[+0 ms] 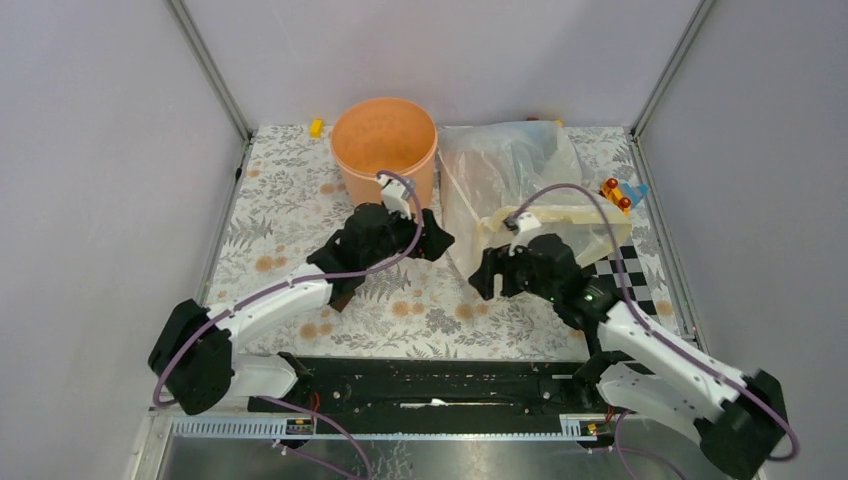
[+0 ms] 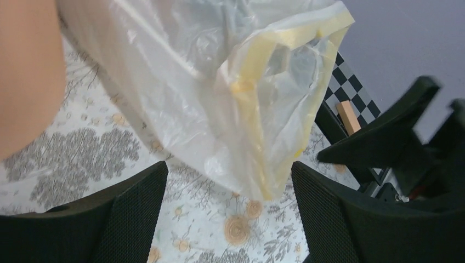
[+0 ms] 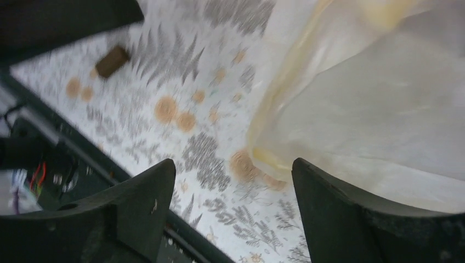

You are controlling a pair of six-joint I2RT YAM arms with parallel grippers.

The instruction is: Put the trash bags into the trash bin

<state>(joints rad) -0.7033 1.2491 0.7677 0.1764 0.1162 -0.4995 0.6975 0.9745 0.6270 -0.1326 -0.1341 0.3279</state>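
The peach-orange trash bin [image 1: 384,145] stands upright at the back of the table; its wall fills the left edge of the left wrist view [image 2: 27,71]. No pink trash bag shows in any view. My left gripper [image 1: 440,241] is open and empty just right of the bin's base, its jaws [image 2: 229,208] over the floral cloth, close to the lower corner of a clear whitish bag [image 2: 274,104]. My right gripper [image 1: 487,279] is open and empty [image 3: 233,203] at the near left corner of that whitish bag [image 3: 356,109].
The clear whitish bag [image 1: 505,160] lies right of the bin with a yellow hem round its open mouth. A checkered board [image 1: 630,278], an orange-and-blue toy [image 1: 622,193] and a small yellow piece [image 1: 316,127] lie around. A brown block [image 3: 112,60] lies on the cloth.
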